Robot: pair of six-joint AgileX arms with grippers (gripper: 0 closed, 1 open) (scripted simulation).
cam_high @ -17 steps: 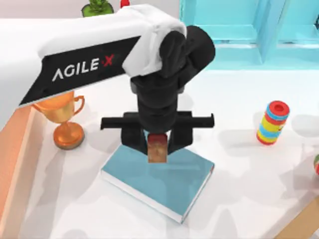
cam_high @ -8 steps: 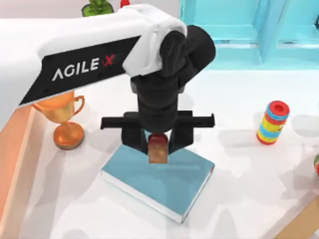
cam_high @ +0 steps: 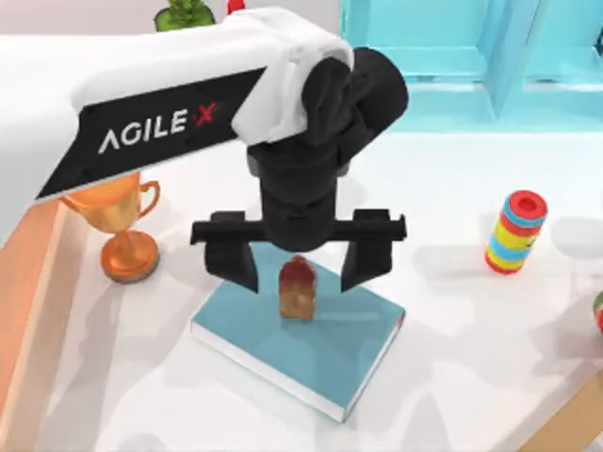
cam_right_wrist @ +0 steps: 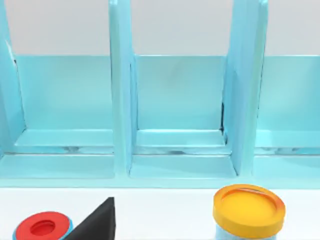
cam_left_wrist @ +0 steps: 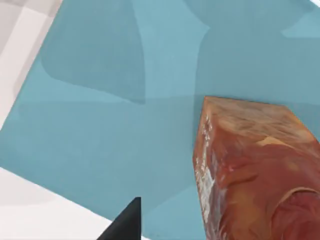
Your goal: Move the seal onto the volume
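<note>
So the seal (cam_high: 296,288) is standing upright on the volume (cam_high: 320,353), left gripper (cam_high: 297,264) right above it, jaws spread wide, touching nothing.

Seal (cam_high: 296,288) upright on the volume (cam_high: 320,353), between the left gripper's (cam_high: 298,266) spread fingers, trophy (cam_high: 122,231) to the left, striped cylinder (cam_high: 516,232) far right, shelf unit (cam_high: 471,56) behind.

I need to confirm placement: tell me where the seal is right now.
In the top view the seal stands upright on the volume, near its middle, between the open fingers of the left gripper, with the trophy to its left.
</note>
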